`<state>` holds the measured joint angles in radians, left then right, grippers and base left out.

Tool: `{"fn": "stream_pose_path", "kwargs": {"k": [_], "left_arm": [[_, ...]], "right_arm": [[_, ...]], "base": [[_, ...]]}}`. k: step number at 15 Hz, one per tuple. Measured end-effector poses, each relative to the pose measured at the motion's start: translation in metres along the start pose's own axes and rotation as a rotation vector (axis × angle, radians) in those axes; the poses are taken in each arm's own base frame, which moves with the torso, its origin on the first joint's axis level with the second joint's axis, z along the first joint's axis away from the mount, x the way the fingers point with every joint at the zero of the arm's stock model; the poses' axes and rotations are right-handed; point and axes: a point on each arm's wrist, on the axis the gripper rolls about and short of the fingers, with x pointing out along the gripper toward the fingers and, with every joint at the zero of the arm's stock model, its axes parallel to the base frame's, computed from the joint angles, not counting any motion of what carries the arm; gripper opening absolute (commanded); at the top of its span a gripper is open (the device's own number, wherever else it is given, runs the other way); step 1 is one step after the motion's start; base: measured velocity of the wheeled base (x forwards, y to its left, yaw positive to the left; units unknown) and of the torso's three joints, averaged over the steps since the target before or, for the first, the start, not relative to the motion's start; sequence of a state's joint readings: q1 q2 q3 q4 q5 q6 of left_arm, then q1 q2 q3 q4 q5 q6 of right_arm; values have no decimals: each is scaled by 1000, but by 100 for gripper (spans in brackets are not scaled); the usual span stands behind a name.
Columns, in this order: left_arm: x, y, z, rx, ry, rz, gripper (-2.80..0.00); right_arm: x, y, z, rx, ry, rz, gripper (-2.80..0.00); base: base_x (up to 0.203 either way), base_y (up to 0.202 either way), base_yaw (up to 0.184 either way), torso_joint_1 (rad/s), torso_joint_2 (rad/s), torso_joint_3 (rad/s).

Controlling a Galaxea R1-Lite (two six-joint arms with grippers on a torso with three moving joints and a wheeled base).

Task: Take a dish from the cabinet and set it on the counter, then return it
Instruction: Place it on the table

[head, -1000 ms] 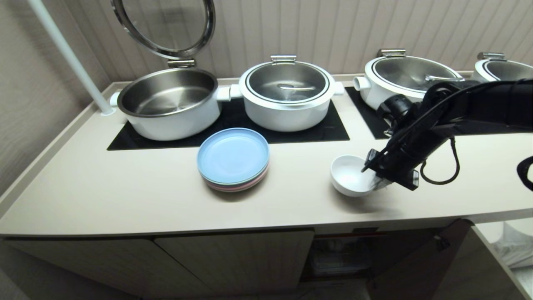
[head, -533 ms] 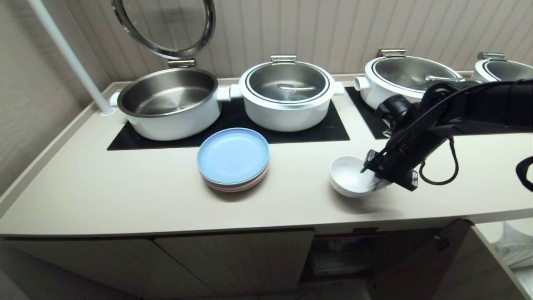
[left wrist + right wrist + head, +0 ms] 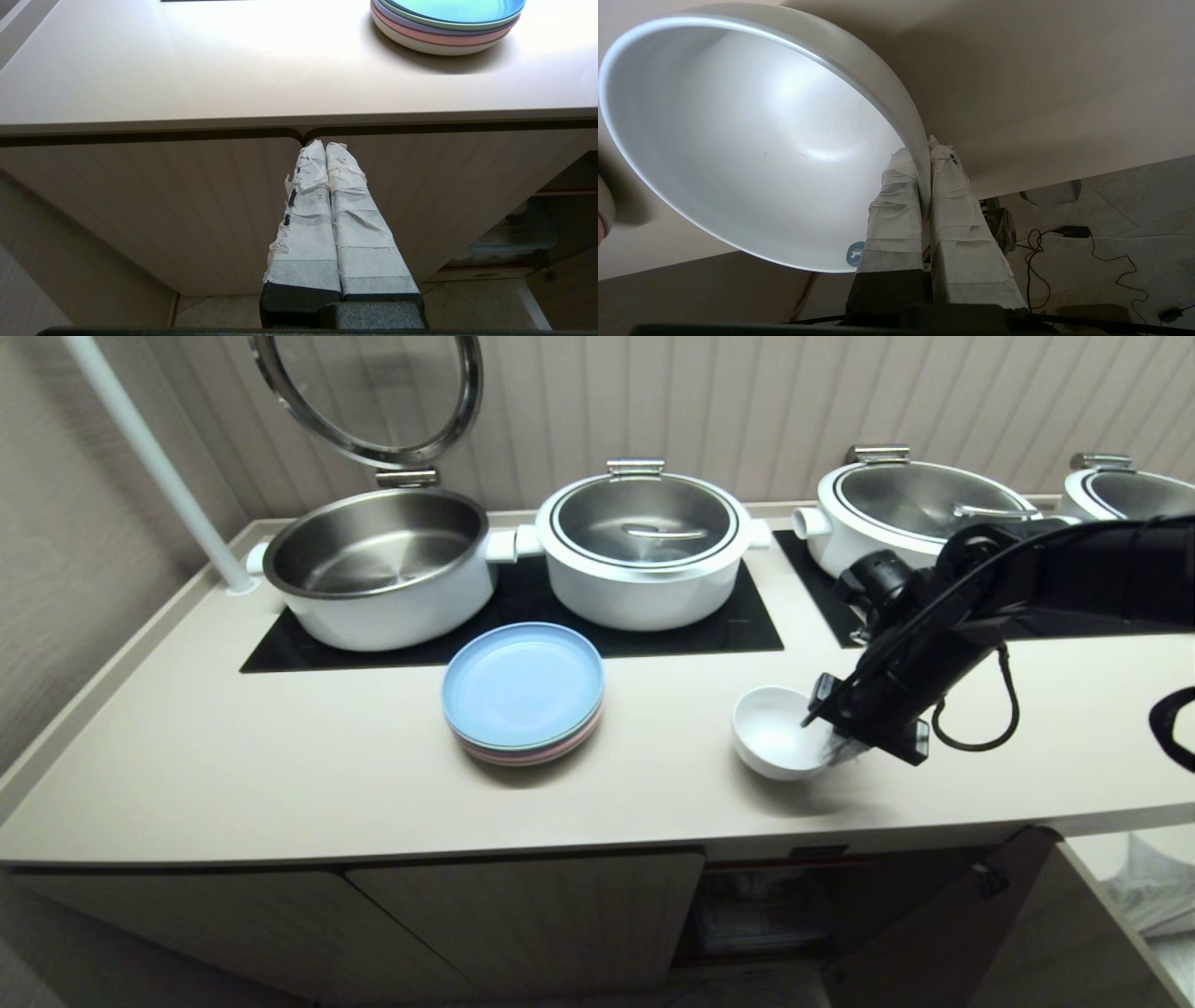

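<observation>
R end effector (image 3: 837, 744) pinches bowl (image 3: 775, 732) by its near rim, one finger inside, one outside, so it hangs tilted just over the worktop (image 3: 280, 775), right of the plates (image 3: 523, 691). L end effector (image 3: 325, 154) pressed together, parked low by cabinet (image 3: 187, 210) doors.

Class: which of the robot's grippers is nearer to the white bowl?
Right. The right gripper pinches the white bowl's rim; the left gripper hangs below the counter, fingers together.
</observation>
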<state>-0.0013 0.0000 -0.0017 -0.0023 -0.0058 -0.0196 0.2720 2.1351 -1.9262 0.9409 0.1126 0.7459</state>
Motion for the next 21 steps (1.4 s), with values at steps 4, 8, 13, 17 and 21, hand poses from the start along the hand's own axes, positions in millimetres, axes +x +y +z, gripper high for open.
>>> {"fn": "stream_pose_path", "kwargs": {"k": [4, 8, 13, 17, 21], "left_arm": [[0, 0, 0, 1, 0, 0, -280], [0, 0, 0, 0, 0, 1, -280], [0, 0, 0, 0, 0, 1, -280], [0, 0, 0, 0, 0, 0, -280], [0, 0, 0, 0, 0, 0, -280]], "right_arm": [[1, 2, -2, -5, 5, 0, -280], [2, 1, -2, -2, 8, -2, -280], [7, 2, 0, -2, 6, -1, -280], [10, 2, 1, -1, 8, -6, -280], [12, 2, 3, 1, 2, -6, -280]], "base": [[0, 0, 0, 0, 0, 0], [0, 0, 0, 0, 0, 0], [0, 0, 0, 0, 0, 0], [0, 0, 0, 0, 0, 0], [0, 0, 0, 0, 0, 0]]}}
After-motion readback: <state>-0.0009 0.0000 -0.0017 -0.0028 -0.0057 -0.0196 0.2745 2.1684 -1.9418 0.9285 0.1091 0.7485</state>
